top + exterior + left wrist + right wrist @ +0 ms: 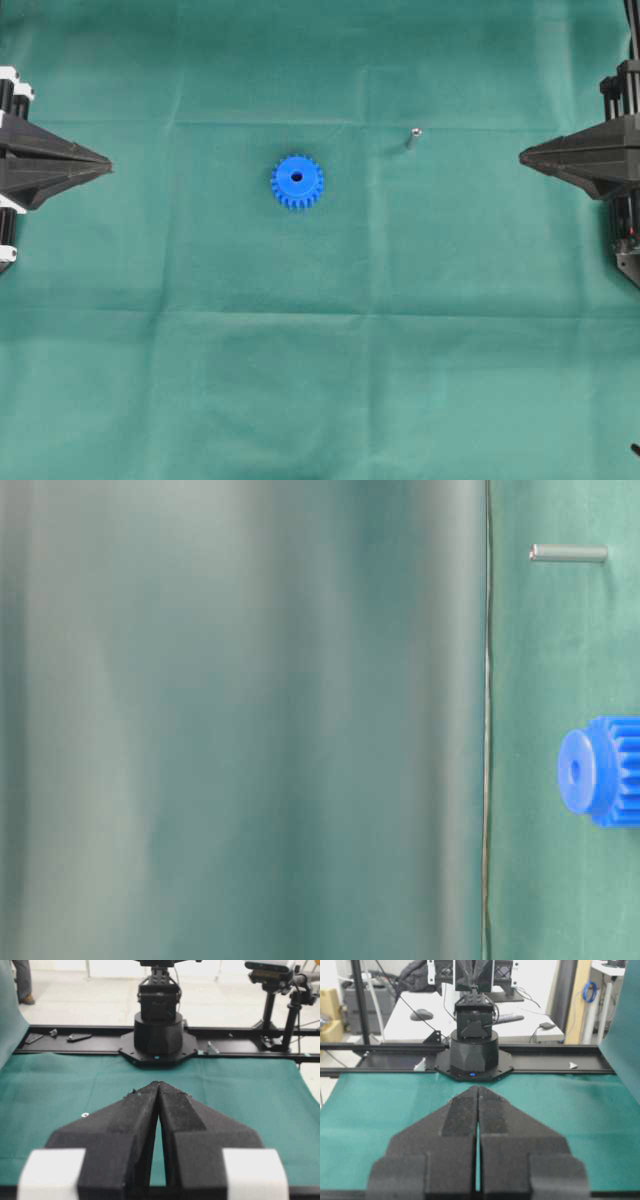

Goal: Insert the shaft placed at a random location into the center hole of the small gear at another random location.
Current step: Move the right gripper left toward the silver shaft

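Observation:
The small blue gear (297, 181) lies flat near the middle of the green cloth, its dark center hole (297, 177) facing up. It also shows at the right edge of the table-level view (600, 771). The shaft (413, 137), a tiny silver pin, lies to the gear's right and a little farther back; it shows in the table-level view (568, 553) and its shiny end in the left wrist view (85, 1115). My left gripper (108, 165) is shut and empty at the left edge. My right gripper (522, 156) is shut and empty at the right edge. Both are far from the gear and shaft.
The green cloth (320, 380) covers the whole table, with fold creases across it. The right arm's base (158, 1035) and the left arm's base (473, 1052) stand on black rails at the table's ends. A blurred green sheet fills most of the table-level view.

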